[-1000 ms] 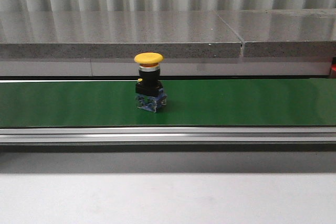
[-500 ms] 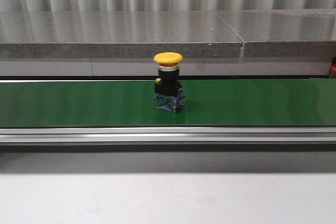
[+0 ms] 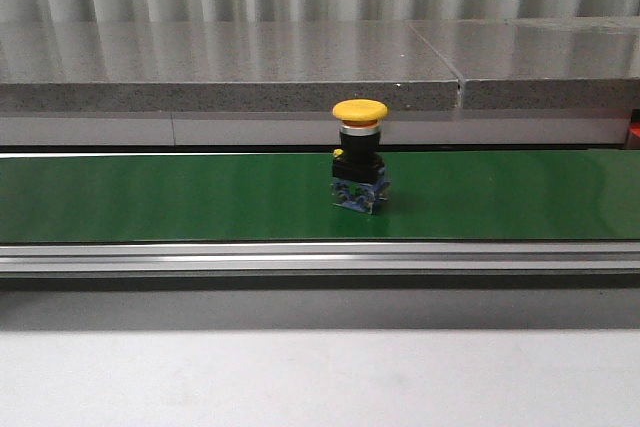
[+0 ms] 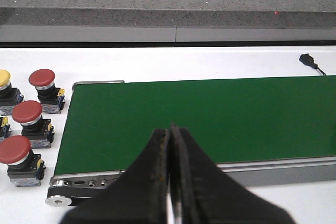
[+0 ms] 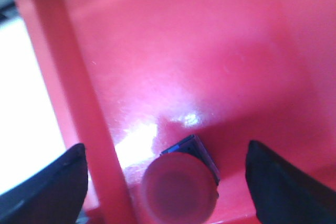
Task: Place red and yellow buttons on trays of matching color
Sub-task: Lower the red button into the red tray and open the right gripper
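Button (image 3: 360,159) upright, yellow cap up

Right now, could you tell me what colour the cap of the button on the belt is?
Yellow cap, clearest in the front view.

Left claw (image 4: 169,145) closed, empty; right claw (image 5: 167,182) spread wide.

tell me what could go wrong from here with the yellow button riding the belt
1. The yellow button stands upright on the green conveyor belt with neither gripper near it in the front view; it could travel past before being picked.
2. The right gripper is open over a red button in the red tray, so it may be late.
3. The left gripper is shut and must open first.
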